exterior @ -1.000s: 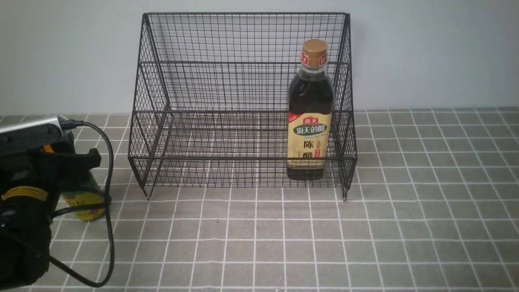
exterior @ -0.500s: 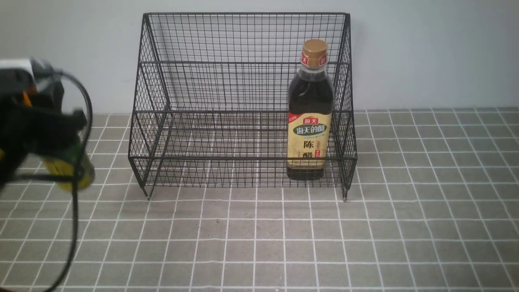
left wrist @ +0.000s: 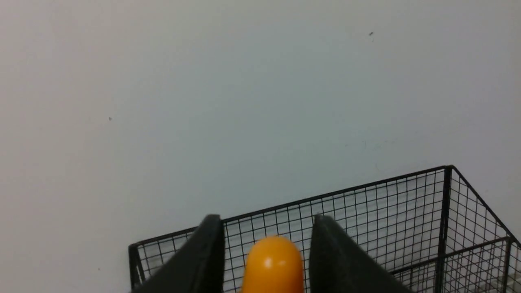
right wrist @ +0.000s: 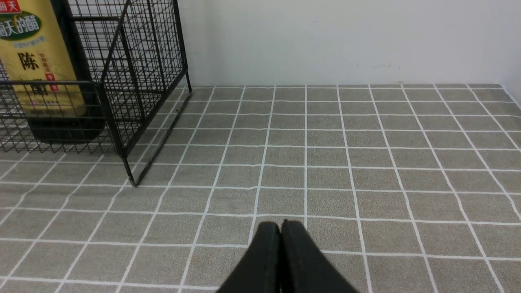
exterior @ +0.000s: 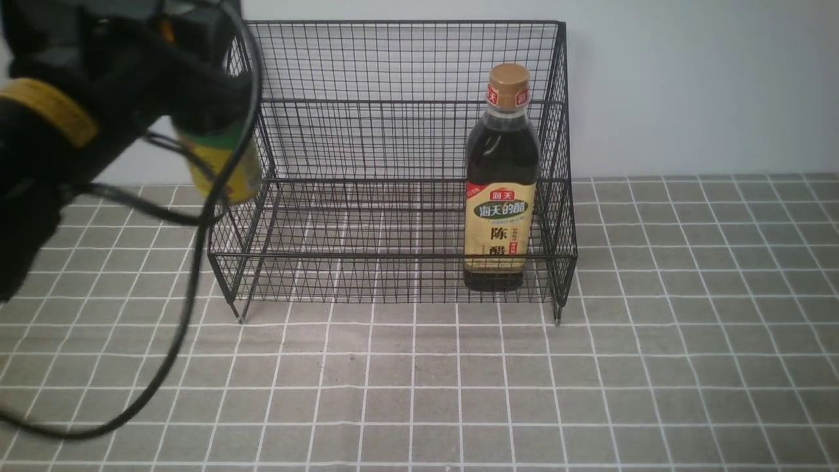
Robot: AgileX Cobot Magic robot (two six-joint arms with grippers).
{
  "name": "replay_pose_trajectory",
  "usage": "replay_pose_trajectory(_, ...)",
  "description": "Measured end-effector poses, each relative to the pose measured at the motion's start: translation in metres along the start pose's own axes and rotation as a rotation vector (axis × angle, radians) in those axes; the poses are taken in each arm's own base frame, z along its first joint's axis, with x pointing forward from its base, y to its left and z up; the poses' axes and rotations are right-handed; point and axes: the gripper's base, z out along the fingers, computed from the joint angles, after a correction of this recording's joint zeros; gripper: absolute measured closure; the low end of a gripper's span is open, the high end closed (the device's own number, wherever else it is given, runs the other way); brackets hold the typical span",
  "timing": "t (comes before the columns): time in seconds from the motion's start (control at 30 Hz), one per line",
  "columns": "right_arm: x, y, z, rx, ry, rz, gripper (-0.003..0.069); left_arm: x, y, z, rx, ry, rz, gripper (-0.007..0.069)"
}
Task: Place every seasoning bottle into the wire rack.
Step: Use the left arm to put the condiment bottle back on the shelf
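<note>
Lifted clear of the grey tiled tabletop [exterior: 590, 367] within the last second, the short orange-capped, yellow-green-labelled bottle [exterior: 223, 167] hangs clamped in the left claw [left wrist: 265, 228] at the left end of the black wire-mesh rack [exterior: 393, 101], with only its placement left. The right claw [right wrist: 281, 232] is closed on nothing.

We are seeing the wire rack [exterior: 360, 257] standing open from its left wall to the tall bottle [exterior: 501, 196], which is blocking the right end behind the low front rail.
</note>
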Motion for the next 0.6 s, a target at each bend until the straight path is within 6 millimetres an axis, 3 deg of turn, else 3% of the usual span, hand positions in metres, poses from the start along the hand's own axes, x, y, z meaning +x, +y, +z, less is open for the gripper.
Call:
replay_pose_trajectory(0.3, 0.0, 0.0, 0.0, 0.0, 0.0, 0.0, 0.0672, 0.062, -0.002, 0.038, 0.018, 0.104, -0.049, 0.0377)
replay_pose_trajectory(0.6, 0.0, 0.0, 0.0, 0.0, 0.0, 0.0, 0.0673, 0.092, -0.002, 0.045, 0.006, 0.244, -0.094, 0.0377)
